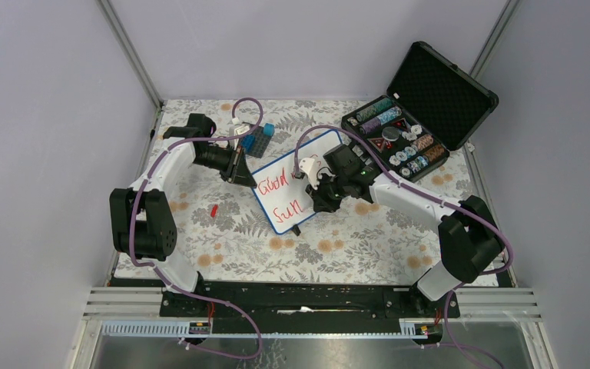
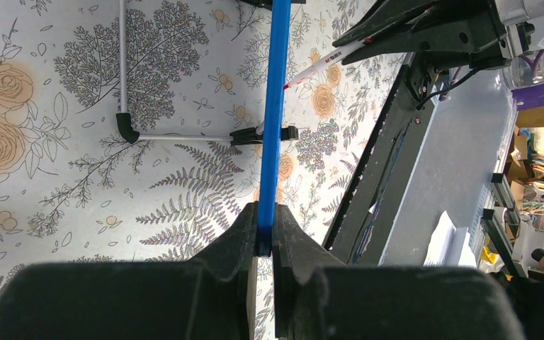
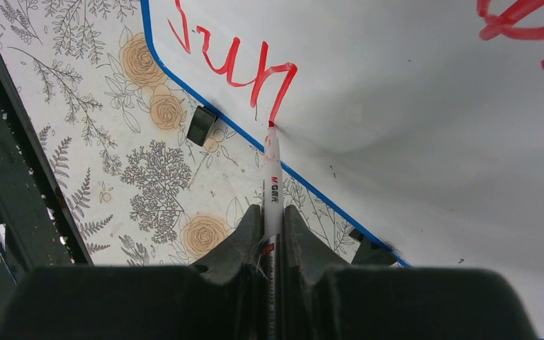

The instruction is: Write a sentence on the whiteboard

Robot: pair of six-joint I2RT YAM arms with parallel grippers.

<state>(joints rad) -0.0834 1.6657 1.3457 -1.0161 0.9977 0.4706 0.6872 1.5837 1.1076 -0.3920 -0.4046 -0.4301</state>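
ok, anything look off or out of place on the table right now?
Small red piece lies loose on the floral tablecloth, possibly the cap of the white red-ink marker. Blue-rimmed white whiteboard to its right sits askew, but the left gripper clamps its rim, so likely deliberate.

Left arm (image 1: 170, 165) is bending up at the elbow and reaching toward the right. Left tool (image 2: 265, 221) is pinching the whiteboard (image 2: 278, 106) rim, with both fingers pressing flat on its edge. Right arm (image 1: 411, 197) is stretching toward the left, and right tool (image 3: 273, 216) is clamping a marker (image 3: 271, 177) between its fingers, tip pointing out ahead of the wrist.
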